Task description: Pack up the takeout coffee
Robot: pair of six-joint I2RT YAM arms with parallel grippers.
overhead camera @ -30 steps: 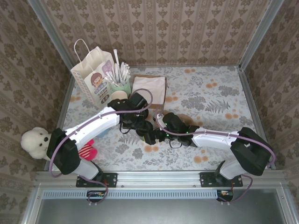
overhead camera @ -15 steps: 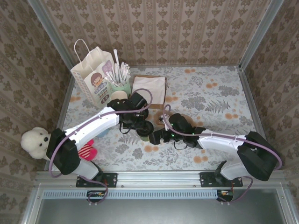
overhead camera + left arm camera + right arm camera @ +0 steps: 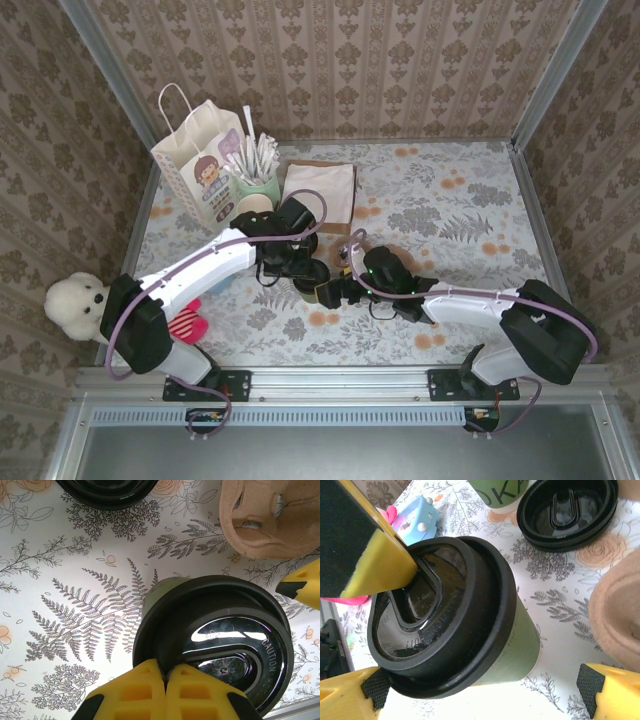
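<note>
The flowered table (image 3: pixel 450 200) sits between papered walls, with a paper bag (image 3: pixel 195 165) at its back left. The coffee cup (image 3: pixel 470 630) stands near the middle, lid on. The right gripper (image 3: pixel 477 692) straddles it, jaws wide and gripping nothing. The left gripper (image 3: pixel 165 672) is closed, its tips on the lid. The cup is probably light, thin-walled and crushable, so it is best held gently around the body, below the lid.

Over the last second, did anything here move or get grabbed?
The right arm drew its wrist back a little toward its own side and the table's near edge. Its open right gripper still straddles the takeout coffee without gripping it. Nothing was taken or let go. The left gripper stayed shut, its tips on the black lid. The paper bag, straw cup and teddy bear stayed put.
</note>
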